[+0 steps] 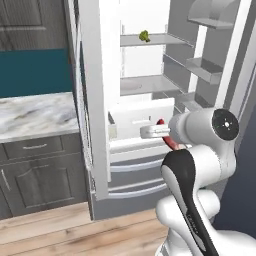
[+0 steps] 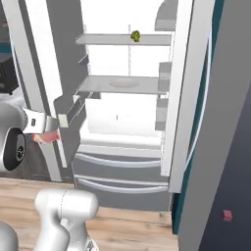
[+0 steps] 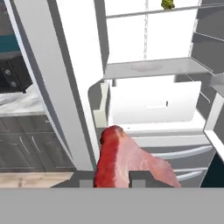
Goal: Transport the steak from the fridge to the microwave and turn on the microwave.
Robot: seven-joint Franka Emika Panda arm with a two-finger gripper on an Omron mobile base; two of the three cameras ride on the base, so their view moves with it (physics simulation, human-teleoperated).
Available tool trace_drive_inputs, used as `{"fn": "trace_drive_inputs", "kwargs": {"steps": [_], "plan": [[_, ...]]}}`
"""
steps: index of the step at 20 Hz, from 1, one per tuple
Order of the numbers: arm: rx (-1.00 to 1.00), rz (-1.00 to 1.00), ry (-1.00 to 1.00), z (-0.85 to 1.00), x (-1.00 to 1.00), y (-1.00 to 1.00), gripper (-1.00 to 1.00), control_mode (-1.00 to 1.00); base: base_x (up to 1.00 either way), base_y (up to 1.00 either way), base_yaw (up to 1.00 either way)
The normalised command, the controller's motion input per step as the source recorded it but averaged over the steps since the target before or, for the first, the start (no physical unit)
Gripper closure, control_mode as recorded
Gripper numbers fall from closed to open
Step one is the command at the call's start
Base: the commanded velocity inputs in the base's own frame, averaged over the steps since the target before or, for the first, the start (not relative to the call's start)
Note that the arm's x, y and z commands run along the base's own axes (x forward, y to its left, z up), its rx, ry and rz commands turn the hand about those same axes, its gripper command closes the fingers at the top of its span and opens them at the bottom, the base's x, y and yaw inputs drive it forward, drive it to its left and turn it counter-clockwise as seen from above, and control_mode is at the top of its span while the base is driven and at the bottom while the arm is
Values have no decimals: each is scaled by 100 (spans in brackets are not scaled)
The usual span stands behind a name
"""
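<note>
My gripper is shut on the steak, a pink-red marbled slab that hangs between the fingertips in front of the open fridge. From the left base the steak peeks out red beside the gripper, level with the fridge's white drawer. In the right base view the gripper holds the steak left of the fridge opening. A corner of the black microwave shows at the far left above the counter.
A small green vegetable sits on the upper fridge shelf. The white drawer stands pushed in below the middle shelf. A marble counter over dark cabinets lies left of the fridge. Open fridge doors flank the hand on both sides.
</note>
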Motion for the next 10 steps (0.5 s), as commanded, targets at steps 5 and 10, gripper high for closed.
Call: {"fn": "trace_drive_inputs", "kwargs": {"steps": [5,10], "plan": [[0,0,0,0,0,0,100,100,-5,70,-9],[0,0,0,0,0,0,100,100,-1,77,-1]]}}
